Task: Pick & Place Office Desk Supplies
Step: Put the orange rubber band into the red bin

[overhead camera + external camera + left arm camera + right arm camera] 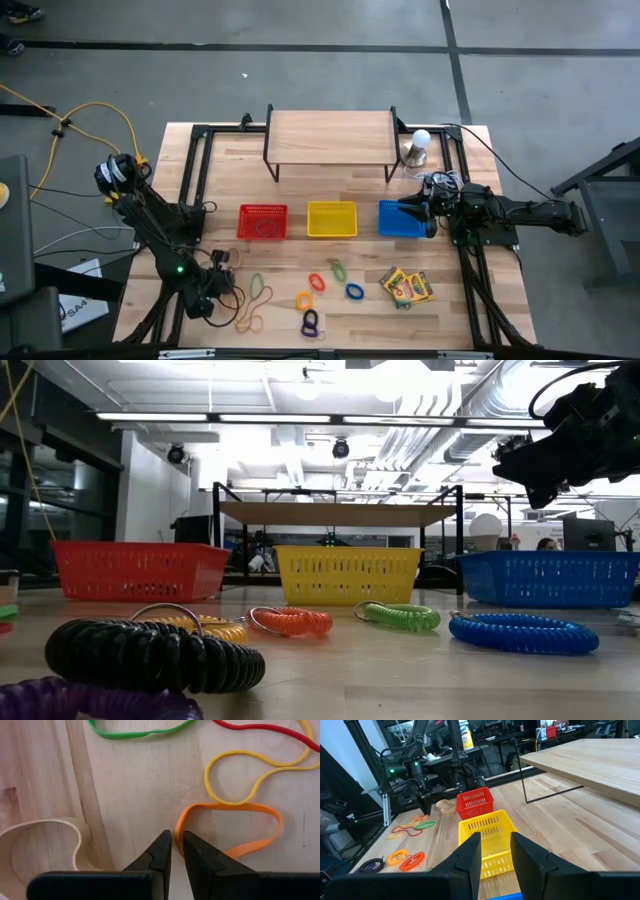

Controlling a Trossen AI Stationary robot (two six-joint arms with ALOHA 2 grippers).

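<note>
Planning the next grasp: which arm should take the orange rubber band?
Left. The left gripper sits right at the orange rubber band, fingers nearly closed; the right gripper hovers far off over the blue basket.

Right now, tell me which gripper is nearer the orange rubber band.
Left. The left gripper hangs right over the orange rubber band, fingers nearly shut at its edge. The right gripper is far across the table, above the blue basket.

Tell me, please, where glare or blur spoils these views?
Low view: ceiling lights blow out the background, and the near black coil and purple coil are soft. Left wrist view: even light, the orange rubber band crisp. High view: evenly lit, no glare on the table.
</note>
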